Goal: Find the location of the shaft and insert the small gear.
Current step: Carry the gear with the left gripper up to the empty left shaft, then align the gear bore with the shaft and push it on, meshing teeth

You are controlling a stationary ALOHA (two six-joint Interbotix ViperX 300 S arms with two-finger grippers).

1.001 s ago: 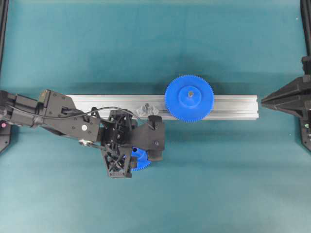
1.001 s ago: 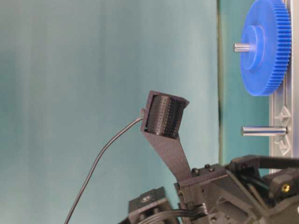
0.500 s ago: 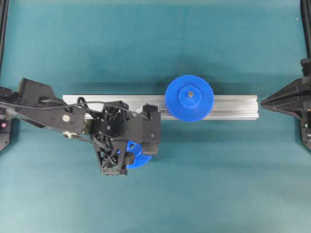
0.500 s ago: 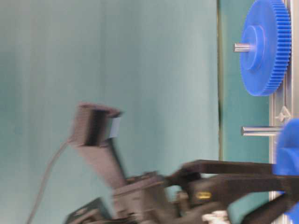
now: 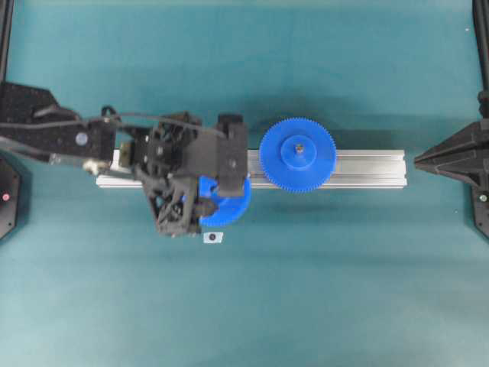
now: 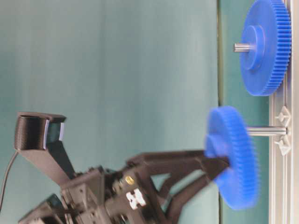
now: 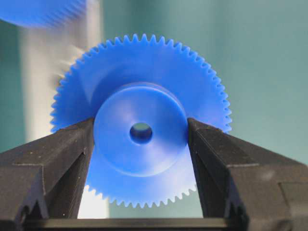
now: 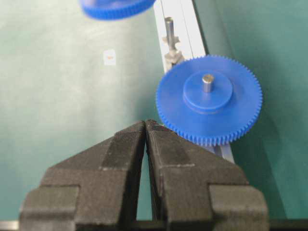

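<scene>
Because the left claw (image 7: 140, 139) pinches the small gear (image 7: 140, 126) by its hub, its bore stays clear for the shaft (image 6: 266, 131); the right claw (image 8: 145, 126) sits closed.

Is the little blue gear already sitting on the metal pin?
No, in the table-level view the small gear is held by the left fingers out beyond the tip of the bare shaft.
</scene>
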